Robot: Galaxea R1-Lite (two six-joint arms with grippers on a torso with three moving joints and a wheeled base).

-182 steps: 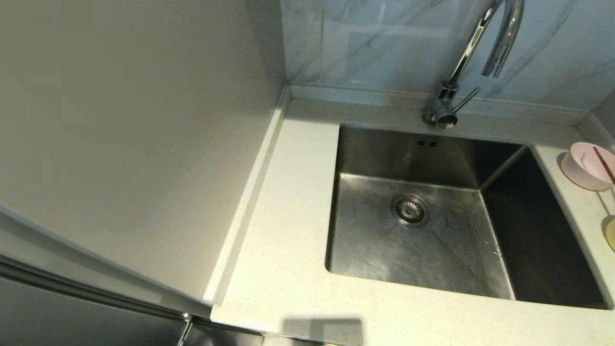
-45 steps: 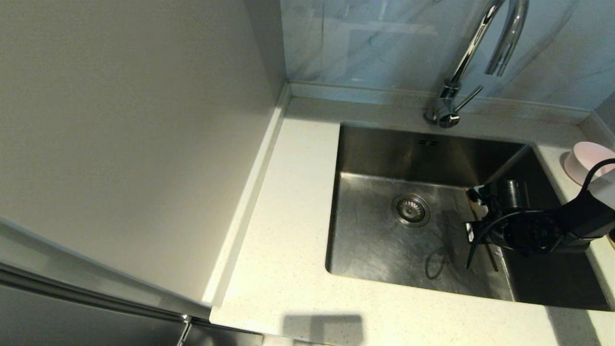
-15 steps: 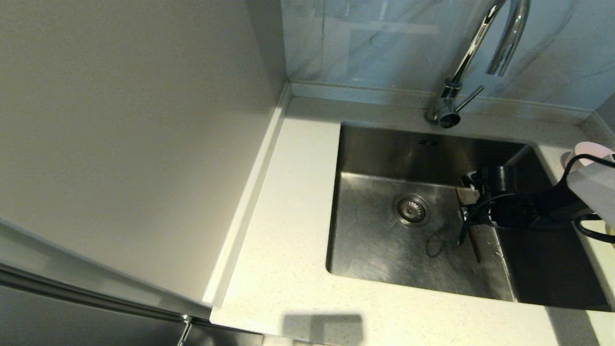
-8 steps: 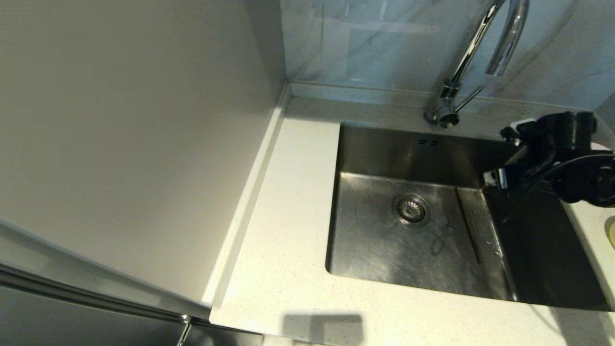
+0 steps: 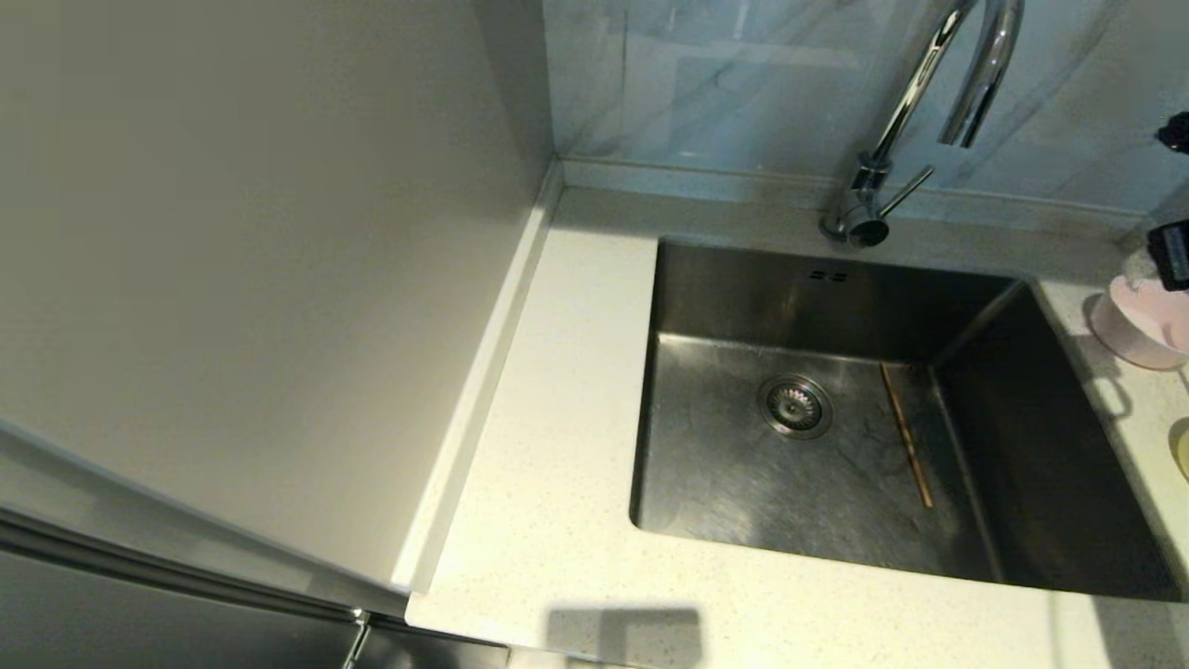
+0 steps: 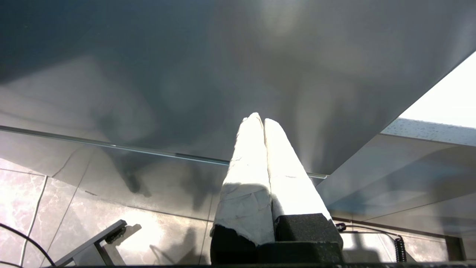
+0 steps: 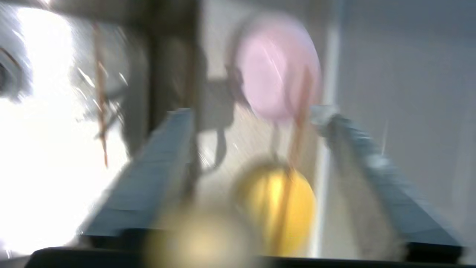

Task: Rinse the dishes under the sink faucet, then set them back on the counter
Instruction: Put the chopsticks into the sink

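One brown chopstick (image 5: 906,432) lies flat on the floor of the sink (image 5: 743,483), right of the drain strainer (image 5: 794,406). The pink bowl (image 5: 1135,325) and the yellow bowl (image 5: 1182,446) stand on the counter (image 5: 557,520) at the right edge. In the right wrist view a second chopstick (image 7: 297,123) rests across the pink bowl (image 7: 277,63) and yellow bowl (image 7: 282,208). My right gripper (image 7: 254,111) hovers open above these bowls, holding nothing. The sink faucet (image 5: 929,102) rises behind the basin. My left gripper (image 6: 258,120) is shut and parked below the counter.
Black parts of my right arm (image 5: 1172,253) show at the right edge over the pink bowl. A tall pale panel (image 5: 260,279) walls off the left side. The blue-grey marbled wall (image 5: 725,84) stands behind the counter's raised back edge.
My right gripper has risen out of the sink and swung right to the bowls. The chopstick it was at now lies alone on the sink floor.
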